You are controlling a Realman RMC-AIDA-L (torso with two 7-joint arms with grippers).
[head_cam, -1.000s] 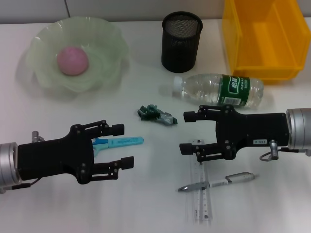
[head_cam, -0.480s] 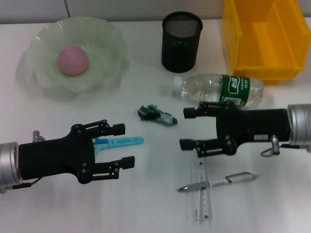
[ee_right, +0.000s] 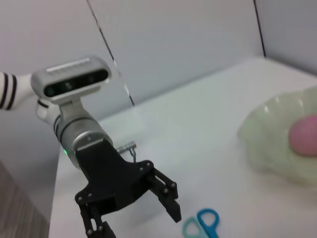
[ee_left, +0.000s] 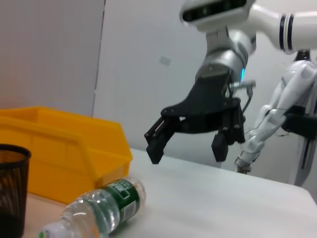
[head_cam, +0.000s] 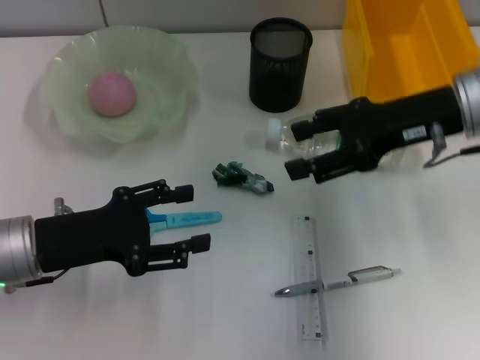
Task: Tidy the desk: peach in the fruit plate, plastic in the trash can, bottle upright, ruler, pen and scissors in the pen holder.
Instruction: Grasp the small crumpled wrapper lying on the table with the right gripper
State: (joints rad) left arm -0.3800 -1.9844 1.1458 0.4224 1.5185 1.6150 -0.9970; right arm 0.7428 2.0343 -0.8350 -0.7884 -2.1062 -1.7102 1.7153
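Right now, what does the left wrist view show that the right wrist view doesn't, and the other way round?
Left wrist only: the open right gripper hovering above the lying bottle, the yellow bin and the pen holder. Right wrist only: the open left gripper, the blue scissors beside it, and the fruit plate holding the peach. Shared: the white desk and the grey wall panels.

Both arms end in a matte black gripper, the left gripper (head_cam: pixel 193 218) and the right gripper (head_cam: pixel 298 148), each with linked, screw-jointed fingers on a silver cylindrical wrist. White arm segments carry dark bands, with thin grey cable loops at the wrists and a small white label on the right gripper's body.
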